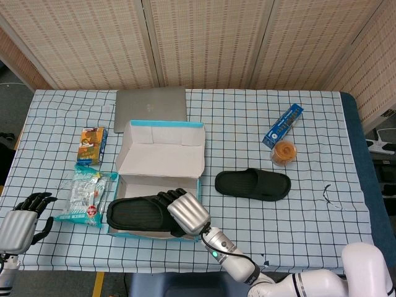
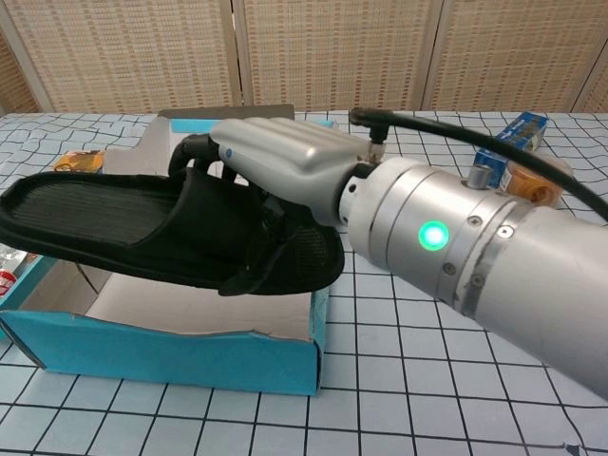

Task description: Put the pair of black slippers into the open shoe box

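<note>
Slipper (image 1: 139, 215) held by R hand (image 1: 187, 212), fingers wrapped over its strap end, sole roughly level above the box (image 1: 193, 213); chest view shows it over the opening, not resting on the floor, heel poking past the box's 9 o'clock wall. Second slipper (image 1: 253, 184) lies flat on the table (image 1: 247, 124) at 3 o'clock from the box, well apart from it. Box lid stands open at 12 o'clock, w/ a laptop (image 1: 150, 103) just behind. L hand (image 1: 25, 218) sits at the table's 8 o'clock edge, holding nothing, fingers open. Snack bag (image 1: 85, 197) just beside the box at 9 o'clock, small carton (image 1: 93, 144) near it toward 10. Blue pack (image 1: 283, 125) and a round snack (image 1: 284, 151) at 2 o'clock, near each other.
</note>
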You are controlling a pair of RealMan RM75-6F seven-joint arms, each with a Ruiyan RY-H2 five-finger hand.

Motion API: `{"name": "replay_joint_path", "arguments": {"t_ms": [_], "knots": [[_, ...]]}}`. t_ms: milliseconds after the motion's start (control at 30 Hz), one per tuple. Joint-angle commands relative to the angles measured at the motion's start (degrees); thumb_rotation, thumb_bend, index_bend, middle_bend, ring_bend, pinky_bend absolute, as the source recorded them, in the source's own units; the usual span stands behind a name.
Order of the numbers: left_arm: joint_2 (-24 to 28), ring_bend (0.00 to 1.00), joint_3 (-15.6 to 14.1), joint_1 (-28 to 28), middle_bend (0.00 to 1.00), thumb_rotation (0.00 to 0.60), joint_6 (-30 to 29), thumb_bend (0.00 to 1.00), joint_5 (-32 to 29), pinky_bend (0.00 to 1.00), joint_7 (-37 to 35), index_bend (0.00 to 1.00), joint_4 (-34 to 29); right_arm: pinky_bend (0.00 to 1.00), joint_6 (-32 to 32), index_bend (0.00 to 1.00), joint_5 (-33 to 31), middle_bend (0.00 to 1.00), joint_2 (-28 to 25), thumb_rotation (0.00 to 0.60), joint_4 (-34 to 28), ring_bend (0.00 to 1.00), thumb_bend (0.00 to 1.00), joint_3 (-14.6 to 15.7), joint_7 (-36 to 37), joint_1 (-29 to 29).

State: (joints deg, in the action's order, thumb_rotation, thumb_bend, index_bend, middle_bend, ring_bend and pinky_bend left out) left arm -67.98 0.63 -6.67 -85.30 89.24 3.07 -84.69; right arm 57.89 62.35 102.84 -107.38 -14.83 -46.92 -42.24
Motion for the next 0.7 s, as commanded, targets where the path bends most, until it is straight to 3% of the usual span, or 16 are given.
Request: {"name": "replay_joint_path", "arguments": {"t_ms": [33, 400, 700], "knots": [[0.0, 0.17, 0.0, 0.0, 0.19, 0.6, 0.1, 0.47, -0.1, 0.4, -0.1, 0.27, -0.1, 0.57, -0.4, 0.66, -1.5, 0.68, 0.9, 0.6, 1.6, 0.55, 0.01, 0.9, 0.9, -1.0], [0.2, 0.18, 0.0, 0.0, 0.19, 0.6, 0.1, 0.47, 0.0, 0.4, -0.5, 0.27, 0.0, 0.57, -5.2, 0.66, -5.6, 0.68, 3.3, 0.6, 10.0, 0.55, 0.01, 2.6, 5.9, -4.8], [0.3, 0.18, 0.0, 0.0, 0.19, 0.6, 0.2, 0.47, -0.1, 0.4, -1.0, 0.27, -0.1, 0.57, -2.7, 0.66, -1.9, 0.68, 7.2, 0.6, 14.4, 0.55, 0.01, 2.2, 9.5, -6.4]]}}
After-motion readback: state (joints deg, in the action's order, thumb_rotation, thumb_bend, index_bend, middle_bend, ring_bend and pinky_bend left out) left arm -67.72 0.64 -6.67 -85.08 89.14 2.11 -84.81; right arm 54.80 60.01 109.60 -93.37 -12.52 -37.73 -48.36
